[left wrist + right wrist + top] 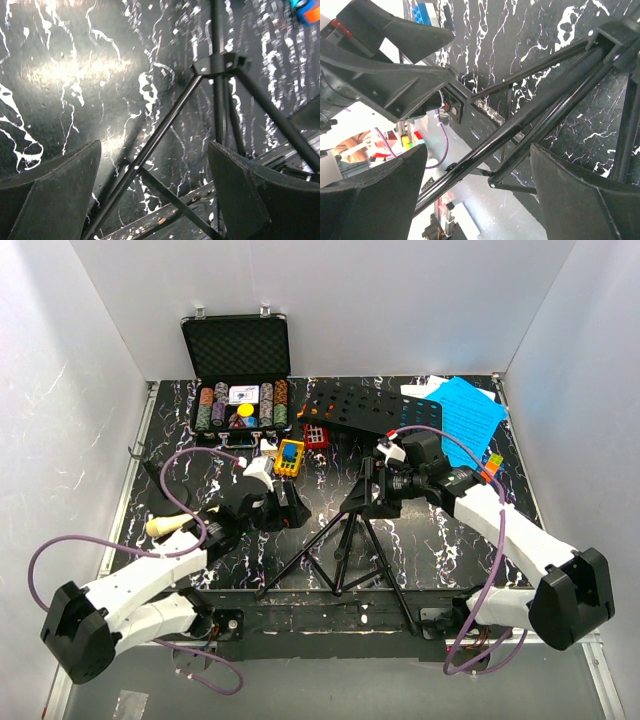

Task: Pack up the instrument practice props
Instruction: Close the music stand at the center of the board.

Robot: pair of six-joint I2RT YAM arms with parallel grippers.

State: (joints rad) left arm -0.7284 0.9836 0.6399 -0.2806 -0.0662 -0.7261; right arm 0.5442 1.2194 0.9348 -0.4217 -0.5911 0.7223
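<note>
The black music stand (352, 508) stands upright mid-table, its hole-punched desk (372, 406) tilted and its tripod legs (335, 558) spread. Blue sheet-music pages (466, 410) lie at the back right. The cream microphone (166, 526) lies at the left, beside a dark round mic-stand base (166, 483). My left gripper (297, 509) is open just left of the stand's pole; a tripod leg (150, 145) crosses between its fingers (55, 192) untouched. My right gripper (369, 494) is open at the pole's right side, with legs (530, 117) running between its fingers (585, 200).
An open black case of poker chips (238, 370) stands at the back left. A yellow basket (289, 457) and a red basket (315, 435) lie near the stand's desk. Coloured blocks (490, 468) sit by the right arm. White walls enclose the table.
</note>
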